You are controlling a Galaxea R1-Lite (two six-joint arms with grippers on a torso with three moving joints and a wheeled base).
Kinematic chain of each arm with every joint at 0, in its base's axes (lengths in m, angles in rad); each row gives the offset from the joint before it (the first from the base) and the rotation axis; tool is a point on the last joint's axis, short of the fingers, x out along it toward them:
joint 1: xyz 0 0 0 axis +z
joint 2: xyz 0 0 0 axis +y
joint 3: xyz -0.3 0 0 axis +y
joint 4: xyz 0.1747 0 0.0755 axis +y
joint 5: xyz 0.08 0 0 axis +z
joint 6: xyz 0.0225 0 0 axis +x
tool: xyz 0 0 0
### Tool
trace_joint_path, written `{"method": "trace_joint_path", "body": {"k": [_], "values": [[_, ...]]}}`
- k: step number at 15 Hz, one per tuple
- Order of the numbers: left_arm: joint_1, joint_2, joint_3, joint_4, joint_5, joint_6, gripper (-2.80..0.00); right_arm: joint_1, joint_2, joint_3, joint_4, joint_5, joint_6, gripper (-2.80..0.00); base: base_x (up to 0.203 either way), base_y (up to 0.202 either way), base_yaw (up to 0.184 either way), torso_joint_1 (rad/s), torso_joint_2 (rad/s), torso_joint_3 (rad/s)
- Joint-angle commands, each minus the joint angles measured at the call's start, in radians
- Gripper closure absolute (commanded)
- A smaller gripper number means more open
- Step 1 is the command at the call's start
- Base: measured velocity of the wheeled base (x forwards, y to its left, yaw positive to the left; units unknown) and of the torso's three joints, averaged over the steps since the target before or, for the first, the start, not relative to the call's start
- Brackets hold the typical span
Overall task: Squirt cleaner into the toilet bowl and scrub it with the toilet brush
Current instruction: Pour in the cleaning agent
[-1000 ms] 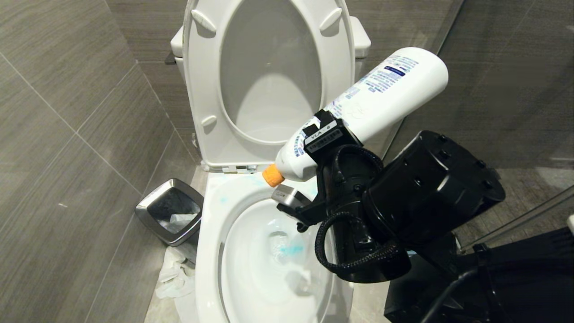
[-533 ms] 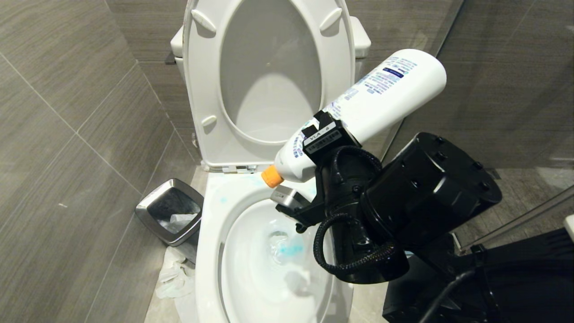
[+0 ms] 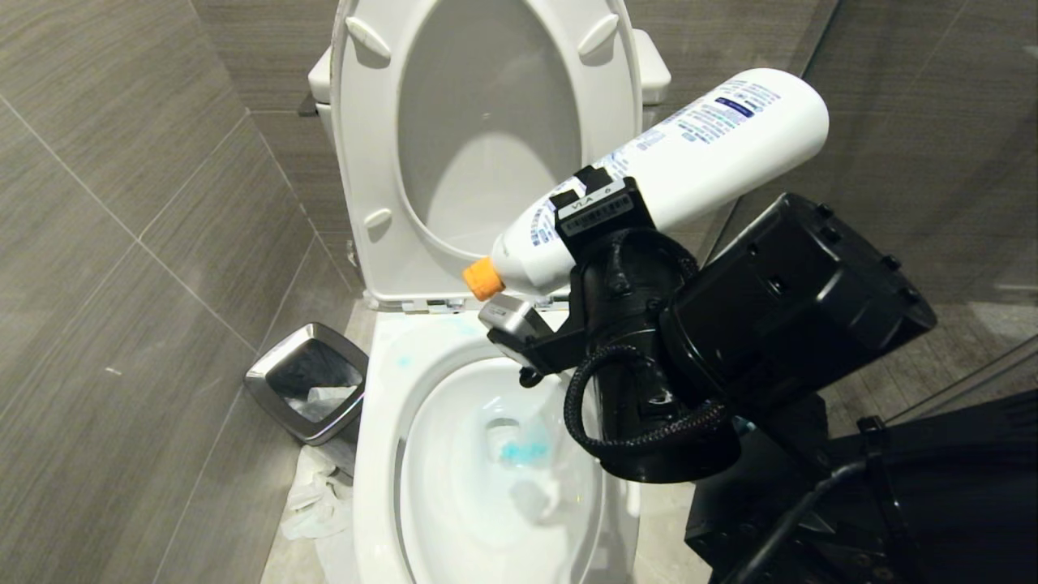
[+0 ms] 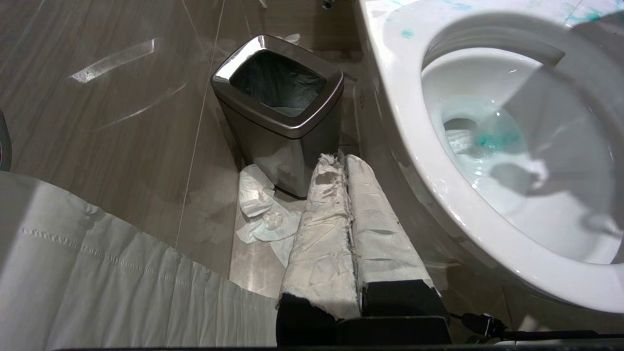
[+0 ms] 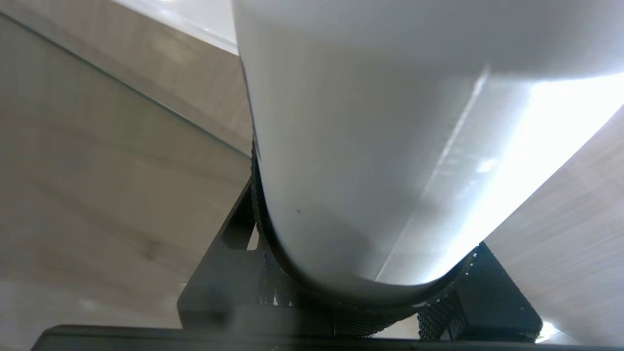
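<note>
**Cleaner bottle tilted over the bowl**

Grey-tiled stall, toilet lid up. Your right hand (image 3: 596, 231) is clamped around the cleaner (image 3: 665, 174) near its neck, orange cap tipped down above the back rim of the toilet bowl (image 3: 377, 454), where blue liquid already pools. The bottle looks light, smooth and squeezable; grip mid-body, firmly, since it could slip. Your left hand (image 4: 348, 234) is closed, parked low beside the bowl.

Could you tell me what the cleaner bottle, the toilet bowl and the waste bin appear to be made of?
Cleaner bottle: likely plastic, smooth white, orange cap, printed label.
Toilet bowl: apparently glazed ceramic, glossy white with sharp highlights.
Waste bin: looks like brushed steel, grey reflective sheen.
</note>
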Motion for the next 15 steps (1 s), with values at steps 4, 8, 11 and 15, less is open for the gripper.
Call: {"method": "trace_joint_path", "body": {"k": [4, 8, 11, 15], "values": [[0.000, 0.001, 0.002, -0.001, 0.000, 0.000, 0.00, 0.000, 0.010, -0.047, -0.004, -0.087, 0.260, 0.00, 0.000, 0.000, 0.000, 0.000, 0.00, 0.000], [0.000, 0.001, 0.002, -0.001, 0.000, 0.000, 0.00, 0.000, 0.016, -0.059, 0.001, -0.140, 0.552, 0.00, 0.000, 0.000, 0.000, 0.000, 0.00, 0.000], [0.000, 0.001, 0.002, -0.001, 0.000, 0.000, 0.00, 0.000, 0.022, -0.147, 0.002, -0.142, 0.668, 0.00, 0.000, 0.000, 0.000, 0.000, 0.00, 0.000], [0.000, 0.001, 0.002, -0.001, 0.000, 0.000, 0.00, 0.011, 0.033, -0.311, 0.000, -0.117, 0.701, 0.00, 0.000, 0.000, 0.000, 0.000, 0.00, 0.000]]}}
